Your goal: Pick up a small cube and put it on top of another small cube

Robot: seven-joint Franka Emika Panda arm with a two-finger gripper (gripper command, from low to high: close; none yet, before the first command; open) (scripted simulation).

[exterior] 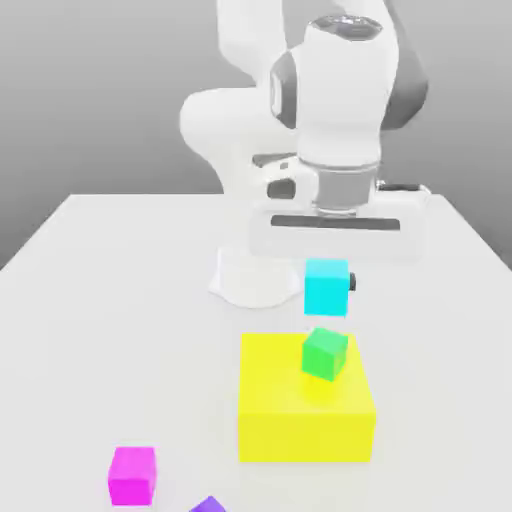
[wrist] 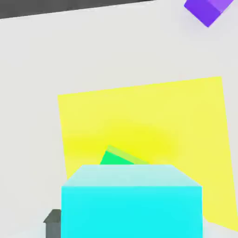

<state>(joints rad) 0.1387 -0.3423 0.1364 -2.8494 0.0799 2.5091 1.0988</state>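
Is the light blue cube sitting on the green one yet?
No, the cyan cube is up high, with a gap above the green cube.

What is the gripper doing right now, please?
Gripper: closed on the cyan cube, holding it up above the green cube.

On a pale table (exterior: 420, 400) are a yellow block (exterior: 290, 435), a magenta cube (exterior: 132, 476) and a purple object (exterior: 209, 506).

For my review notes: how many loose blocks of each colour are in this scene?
Cyan cube: 1
Green cube: 1
Yellow block: 1
Magenta cube: 1
Purple block, partly in frame: 1
Total: 5
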